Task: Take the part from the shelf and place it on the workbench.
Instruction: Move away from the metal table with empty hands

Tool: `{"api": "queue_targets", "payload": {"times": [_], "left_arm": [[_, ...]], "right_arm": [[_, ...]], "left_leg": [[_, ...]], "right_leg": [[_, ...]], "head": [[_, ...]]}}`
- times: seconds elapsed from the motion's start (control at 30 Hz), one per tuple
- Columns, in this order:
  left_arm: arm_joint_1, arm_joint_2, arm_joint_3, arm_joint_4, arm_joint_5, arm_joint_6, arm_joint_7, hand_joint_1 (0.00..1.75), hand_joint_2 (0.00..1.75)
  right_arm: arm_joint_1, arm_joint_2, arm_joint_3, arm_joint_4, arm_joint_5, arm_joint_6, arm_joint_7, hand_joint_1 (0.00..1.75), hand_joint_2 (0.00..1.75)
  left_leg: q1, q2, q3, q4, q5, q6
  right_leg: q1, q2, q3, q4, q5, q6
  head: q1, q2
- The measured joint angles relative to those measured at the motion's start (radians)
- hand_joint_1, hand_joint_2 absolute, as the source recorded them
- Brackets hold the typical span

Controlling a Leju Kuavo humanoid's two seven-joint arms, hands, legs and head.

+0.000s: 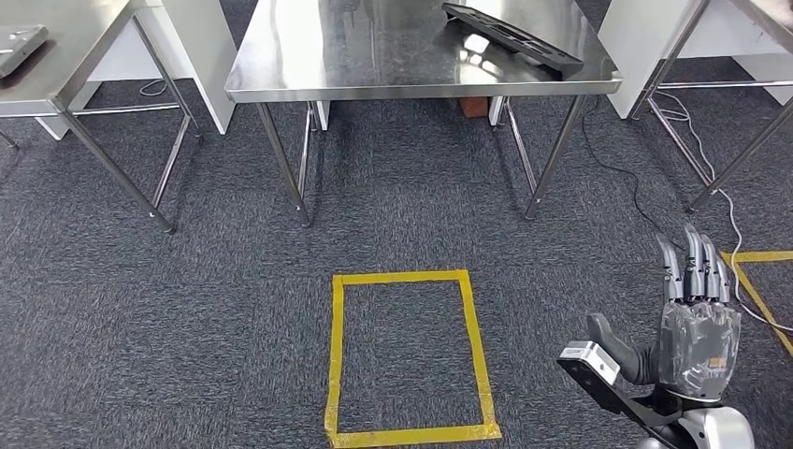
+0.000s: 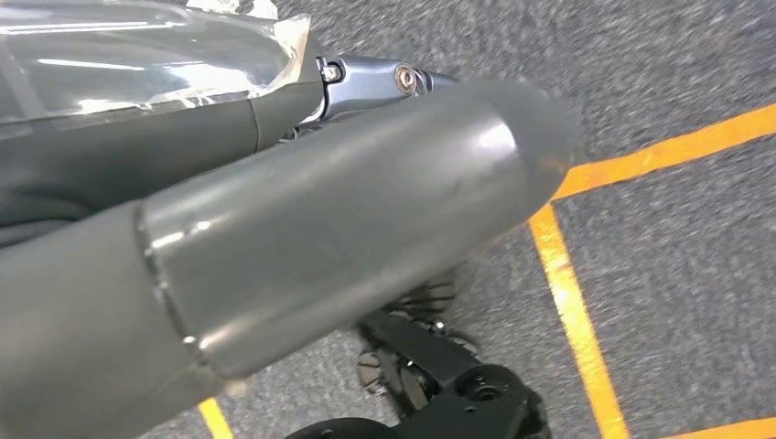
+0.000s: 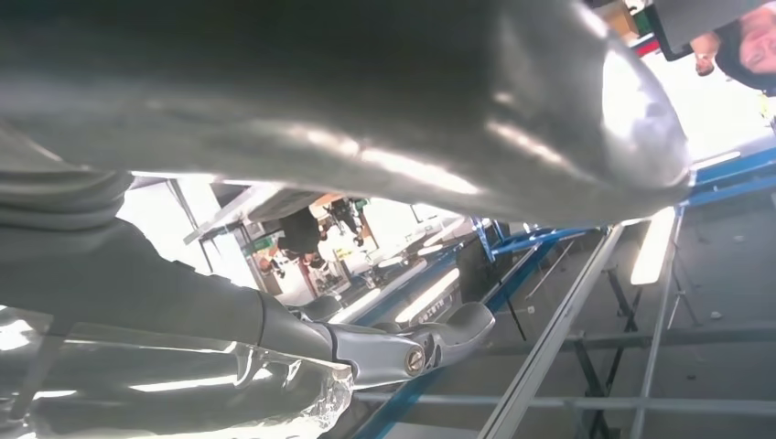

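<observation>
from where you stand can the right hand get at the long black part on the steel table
Probably not: the right hand hangs low, well short of the long black part on the far side of the steel table.

Long, flat black part at the upper right of the frame, lying slantwise on the shiny metal table. Near the table's right edge, one end close to the front corner. Thin, with slots along its top. Nothing touching it.

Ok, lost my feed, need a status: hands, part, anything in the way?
Right hand open, holding nothing. Left hand in close view, state unclear. Black part lying on the steel workbench. Yellow taped box on the carpet ahead.
</observation>
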Motion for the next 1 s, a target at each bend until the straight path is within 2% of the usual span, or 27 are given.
{"api": "queue_targets", "payload": {"times": [0.03,0.07,0.1,0.13,0.17,0.2,0.23,0.3,0.33,0.37,0.43,0.47,0.5,0.53,0.57,0.6,0.63,0.67,0.7,0.77,0.8,0.83,0.87,0.93,0.97,1.0], "left_arm": [[0.000,0.000,0.000,0.000,-0.002,-0.001,-0.001,0.00,0.00],[0.000,0.000,0.000,0.000,-0.003,-0.001,-0.002,0.00,0.00],[0.000,0.000,0.000,0.000,-0.004,0.000,-0.002,0.00,0.00],[-0.001,0.001,0.000,0.000,-0.005,0.000,-0.003,0.00,0.00],[-0.003,0.002,0.000,0.000,-0.005,0.000,-0.003,0.00,0.00],[-0.004,0.002,0.000,0.000,-0.006,0.000,-0.004,0.00,0.00],[-0.004,0.002,0.000,0.000,-0.006,0.001,-0.004,0.00,0.00],[-0.002,0.002,0.000,0.000,-0.007,0.001,-0.005,0.00,0.00],[-0.001,0.002,0.000,0.000,-0.008,0.001,-0.004,0.00,0.00],[-0.001,0.002,0.000,0.000,-0.009,0.001,-0.004,0.00,0.00],[-0.001,0.002,0.000,0.000,-0.010,0.001,-0.001,0.00,0.00],[0.000,0.002,0.000,0.000,-0.011,0.001,0.001,0.00,0.00],[0.001,0.002,0.000,0.000,-0.012,0.002,0.004,0.00,0.00],[0.001,0.002,0.000,0.000,-0.013,0.003,0.006,0.00,0.00],[0.001,0.002,0.000,0.000,-0.013,0.004,0.008,0.00,0.00],[0.000,0.001,0.000,0.000,-0.013,0.006,0.009,0.00,0.00],[-0.002,0.001,0.001,0.000,-0.013,0.010,0.010,0.00,0.00],[-0.004,0.001,0.001,0.000,-0.012,0.012,0.010,0.00,0.00],[-0.007,0.000,0.001,0.000,-0.012,0.015,0.010,0.00,0.00],[-0.010,0.000,0.002,0.000,-0.011,0.016,0.012,0.00,0.00],[-0.010,0.000,0.003,0.000,-0.011,0.014,0.013,0.00,0.00],[-0.010,0.001,0.003,0.000,-0.010,0.013,0.014,0.00,0.00],[-0.012,0.002,0.004,0.000,-0.009,0.010,0.015,0.00,0.00],[-0.013,0.005,0.004,0.000,-0.009,0.007,0.017,0.00,0.00],[-0.013,0.006,0.004,0.000,-0.010,0.006,0.018,0.00,0.00],[-0.012,0.006,0.005,0.000,-0.011,0.006,0.020,0.00,0.00]], "right_arm": [[0.002,0.000,-0.001,0.000,0.002,0.000,0.001,0.00,0.00],[0.004,0.001,-0.003,0.000,0.004,0.000,0.002,0.00,0.00],[0.006,0.002,-0.004,-0.002,0.008,0.000,0.004,0.00,0.00],[0.007,0.003,-0.005,-0.003,0.012,0.001,0.006,0.00,0.00],[0.008,0.004,-0.006,-0.005,0.015,0.001,0.007,0.00,0.00],[0.009,0.005,-0.006,-0.006,0.017,0.001,0.007,0.00,0.00],[0.009,0.006,-0.007,-0.006,0.018,0.001,0.007,0.00,0.00],[0.010,0.007,-0.009,-0.008,0.021,0.001,0.007,0.00,0.00],[0.010,0.008,-0.010,-0.009,0.024,0.001,0.007,0.00,0.00],[0.011,0.008,-0.011,-0.010,0.026,0.001,0.007,0.00,0.00],[0.013,0.008,-0.012,-0.010,0.031,0.003,0.007,0.00,0.00],[0.014,0.007,-0.012,-0.009,0.031,0.004,0.008,0.00,0.00],[0.015,0.007,-0.012,-0.008,0.030,0.004,0.007,0.00,0.00],[0.015,0.007,-0.012,-0.008,0.027,0.005,0.007,0.00,0.00],[0.015,0.006,-0.012,-0.007,0.024,0.005,0.007,0.00,0.00],[0.015,0.005,-0.012,-0.007,0.021,0.005,0.007,0.00,0.00],[0.015,0.005,-0.011,-0.006,0.019,0.005,0.006,0.00,0.00],[0.017,0.004,-0.011,-0.006,0.017,0.005,0.006,0.00,0.00],[0.019,0.004,-0.010,-0.004,0.016,0.005,0.005,0.00,0.00],[0.024,0.004,-0.007,0.001,0.010,0.004,0.005,0.00,0.00],[0.025,0.004,-0.005,0.004,0.003,0.004,0.006,0.00,0.00],[0.027,0.004,-0.004,0.006,-0.008,0.003,0.007,0.00,0.00],[0.031,0.004,-0.003,0.009,-0.023,0.001,0.007,0.00,0.00],[0.045,0.004,-0.002,0.015,-0.059,-0.001,0.008,0.00,0.00],[0.053,0.004,-0.003,0.020,-0.079,-0.002,0.008,0.00,0.00],[0.061,0.004,-0.005,0.027,-0.100,-0.004,0.008,0.00,0.00]], "left_leg": [[0.000,0.000,0.023,-0.012,0.033,0.002],[0.000,0.000,0.062,-0.055,0.068,0.006],[-0.002,0.001,0.113,-0.123,0.084,0.011],[-0.003,0.002,0.167,-0.202,0.085,0.017],[-0.005,0.003,0.207,-0.266,0.072,0.023],[-0.008,0.003,0.231,-0.308,0.057,0.028],[-0.010,0.002,0.235,-0.327,0.052,0.033],[-0.009,-0.001,0.224,-0.335,0.065,0.048],[-0.007,-0.002,0.216,-0.338,0.075,0.056],[-0.005,-0.004,0.208,-0.340,0.085,0.062],[-0.005,-0.011,0.188,-0.339,0.101,0.064],[-0.005,-0.016,0.178,-0.338,0.108,0.063],[-0.004,-0.022,0.169,-0.337,0.116,0.060],[-0.003,-0.030,0.161,-0.336,0.122,0.056],[-0.001,-0.038,0.157,-0.334,0.127,0.051],[0.000,-0.047,0.154,-0.331,0.131,0.047],[-0.001,-0.055,0.149,-0.325,0.133,0.042],[-0.001,-0.064,0.143,-0.320,0.136,0.035],[-0.002,-0.073,0.135,-0.316,0.140,0.029],[0.000,-0.091,0.122,-0.313,0.149,0.016],[0.002,-0.089,0.115,-0.306,0.145,0.011],[0.003,-0.075,0.102,-0.283,0.129,0.007],[0.003,-0.055,0.080,-0.238,0.100,0.005],[0.004,-0.017,0.019,-0.103,0.027,0.000],[0.004,-0.011,-0.007,-0.043,0.003,-0.002],[0.004,-0.007,-0.018,-0.014,-0.003,-0.002]], "right_leg": [[0.002,0.000,-0.013,0.002,0.008,0.001],[0.003,0.000,-0.024,0.005,0.015,0.003],[0.004,0.000,-0.034,0.009,0.022,0.006],[0.006,0.000,-0.040,0.013,0.028,0.010],[0.008,-0.002,-0.045,0.016,0.033,0.015],[0.009,-0.004,-0.048,0.018,0.040,0.021],[0.009,-0.007,-0.050,0.018,0.046,0.028],[0.008,-0.009,-0.062,0.029,0.042,0.038],[0.007,-0.008,-0.075,0.056,0.023,0.039],[0.006,-0.005,-0.095,0.104,-0.009,0.037],[0.001,-0.001,-0.142,0.241,-0.084,0.035],[-0.002,-0.001,-0.156,0.294,-0.108,0.039],[-0.005,-0.001,-0.149,0.312,-0.118,0.046],[-0.009,0.001,-0.121,0.288,-0.113,0.056],[-0.014,0.006,-0.073,0.225,-0.096,0.066],[-0.020,0.023,-0.018,0.144,-0.079,0.074],[-0.023,0.042,0.026,0.074,-0.067,0.078],[-0.024,0.055,0.053,0.028,-0.060,0.077],[-0.023,0.063,0.062,0.009,-0.059,0.073],[-0.022,0.045,0.056,0.012,-0.054,0.061],[-0.023,0.035,0.054,0.012,-0.051,0.055],[-0.025,0.024,0.053,0.012,-0.048,0.046],[-0.026,0.012,0.050,0.011,-0.045,0.037],[-0.018,-0.013,0.043,0.011,-0.041,0.023],[-0.015,-0.025,0.039,0.011,-0.040,0.020],[-0.012,-0.036,0.036,0.012,-0.038,0.019]], "head": [[0.000,0.000],[0.000,0.000],[0.000,0.000],[0.000,0.000],[0.000,0.000],[0.000,0.000],[0.001,0.000],[0.001,0.000],[0.002,0.000],[0.003,0.000],[0.005,0.000],[0.006,0.000],[0.006,0.000],[0.006,0.000],[0.006,0.000],[0.006,0.000],[0.006,0.000],[0.006,0.000],[0.006,0.000],[0.005,0.000],[0.005,0.000],[0.003,0.000],[0.001,0.000],[-0.002,0.000],[-0.002,0.000],[-0.002,0.000]]}}
